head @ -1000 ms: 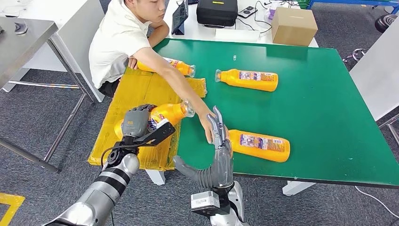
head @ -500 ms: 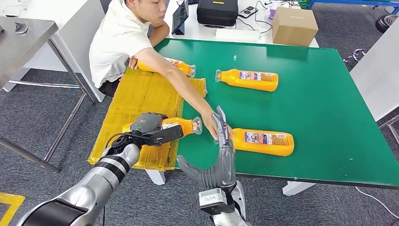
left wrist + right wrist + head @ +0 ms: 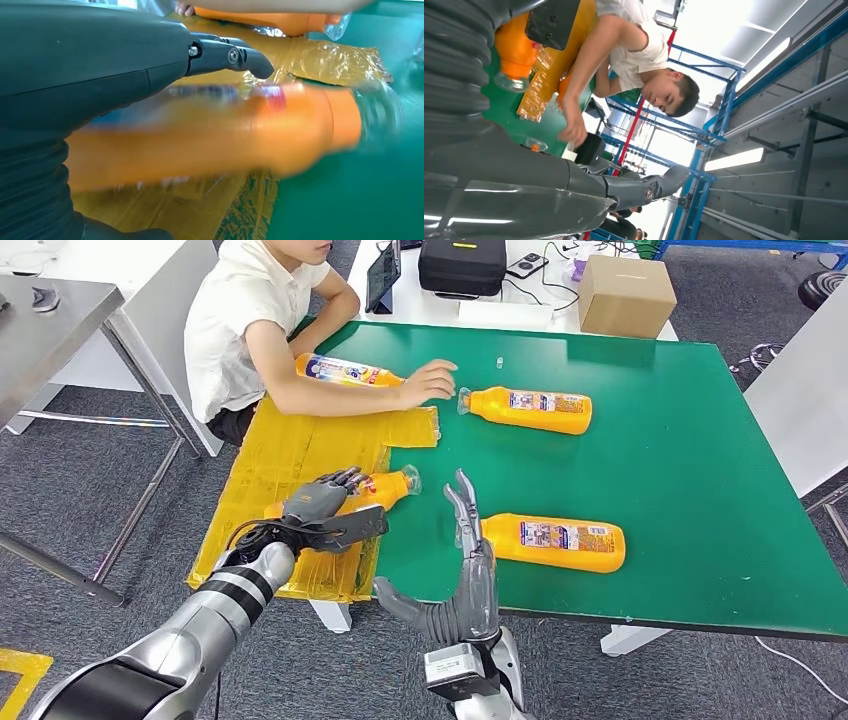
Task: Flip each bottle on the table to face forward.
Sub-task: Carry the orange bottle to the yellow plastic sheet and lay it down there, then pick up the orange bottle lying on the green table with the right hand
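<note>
Resting the left hand [image 3: 318, 502] over an orange bottle [image 3: 385, 488], fingers spread, not gripping. Holding the right hand [image 3: 470, 565] open beside another bottle [image 3: 555, 542].

Four orange bottles [image 3: 548, 542] lying flat

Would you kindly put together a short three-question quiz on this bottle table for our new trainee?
1. True or false: the right hand grips a bottle.
2. How many orange bottles lie in the head view? A) two B) four C) six
3. Fill in: the bottle under the left hand rests partly on yellow ____.

Key: 1 false, its fingers are spread beside the near bottle. 2 B. 3 cardboard.
</note>
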You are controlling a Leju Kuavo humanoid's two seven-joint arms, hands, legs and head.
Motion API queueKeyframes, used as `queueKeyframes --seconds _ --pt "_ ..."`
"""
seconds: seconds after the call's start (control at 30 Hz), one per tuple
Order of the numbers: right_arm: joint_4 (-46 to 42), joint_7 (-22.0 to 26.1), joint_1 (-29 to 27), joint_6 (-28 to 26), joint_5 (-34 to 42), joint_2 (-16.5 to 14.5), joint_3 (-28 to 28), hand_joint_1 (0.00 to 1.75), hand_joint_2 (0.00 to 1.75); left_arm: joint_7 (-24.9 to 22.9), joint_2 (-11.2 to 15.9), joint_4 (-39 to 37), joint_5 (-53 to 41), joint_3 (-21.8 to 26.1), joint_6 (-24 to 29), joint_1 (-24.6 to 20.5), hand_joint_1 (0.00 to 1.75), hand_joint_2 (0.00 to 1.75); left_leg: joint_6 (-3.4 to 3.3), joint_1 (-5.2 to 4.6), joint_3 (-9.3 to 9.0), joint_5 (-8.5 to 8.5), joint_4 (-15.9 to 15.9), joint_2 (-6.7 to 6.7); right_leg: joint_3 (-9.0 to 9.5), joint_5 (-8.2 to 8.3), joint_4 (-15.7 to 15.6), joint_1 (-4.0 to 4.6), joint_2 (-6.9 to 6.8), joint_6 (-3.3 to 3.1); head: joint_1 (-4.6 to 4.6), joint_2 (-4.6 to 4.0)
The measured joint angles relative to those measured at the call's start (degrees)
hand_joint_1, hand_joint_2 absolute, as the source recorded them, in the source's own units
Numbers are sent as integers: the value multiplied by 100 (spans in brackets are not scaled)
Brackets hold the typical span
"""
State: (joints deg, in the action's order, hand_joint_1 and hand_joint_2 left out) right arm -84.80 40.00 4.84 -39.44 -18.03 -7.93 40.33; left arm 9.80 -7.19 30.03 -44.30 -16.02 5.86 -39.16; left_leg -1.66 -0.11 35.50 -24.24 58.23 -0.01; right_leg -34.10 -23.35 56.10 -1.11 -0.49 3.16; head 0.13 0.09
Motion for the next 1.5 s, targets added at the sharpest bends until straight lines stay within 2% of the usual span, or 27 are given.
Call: queueKeyframes --seconds 0.3,0.53,0.77,1.0,1.23,1.5 --pt "33 0 22 38 54 28 8 0 175 353 0 18 603 0 -352 94 0 175 0 0 0 0 0 -4 2 0 0 0 -1 0 0 0" --pt "113 0 25 45 37 28 11 0 175 269 0 67 460 -73 -109 180 0 175 0 0 0 0 0 -3 1 0 0 0 -1 0 0 0" --pt "188 0 21 -17 -25 29 11 0 175 453 -1 319 627 -166 29 395 0 175 0 0 0 0 0 -2 -1 0 -1 0 -1 0 -1 0" --pt "199 0 -26 -26 -165 34 5 0 175 653 -31 1152 828 -367 452 797 0 175 0 0 0 -1 0 -2 -1 0 -1 0 -1 0 1 0" --pt "199 0 -59 -26 -214 37 -2 0 175 713 -49 1705 888 -495 566 1021 0 175 0 0 -1 -1 0 -2 -1 0 -2 0 0 0 0 0" --pt "197 0 -178 -27 -461 37 -124 0 175 701 -57 2692 849 -887 1194 1485 0 175 0 -1 1 -2 0 -2 -2 -1 -2 0 -1 0 0 0"
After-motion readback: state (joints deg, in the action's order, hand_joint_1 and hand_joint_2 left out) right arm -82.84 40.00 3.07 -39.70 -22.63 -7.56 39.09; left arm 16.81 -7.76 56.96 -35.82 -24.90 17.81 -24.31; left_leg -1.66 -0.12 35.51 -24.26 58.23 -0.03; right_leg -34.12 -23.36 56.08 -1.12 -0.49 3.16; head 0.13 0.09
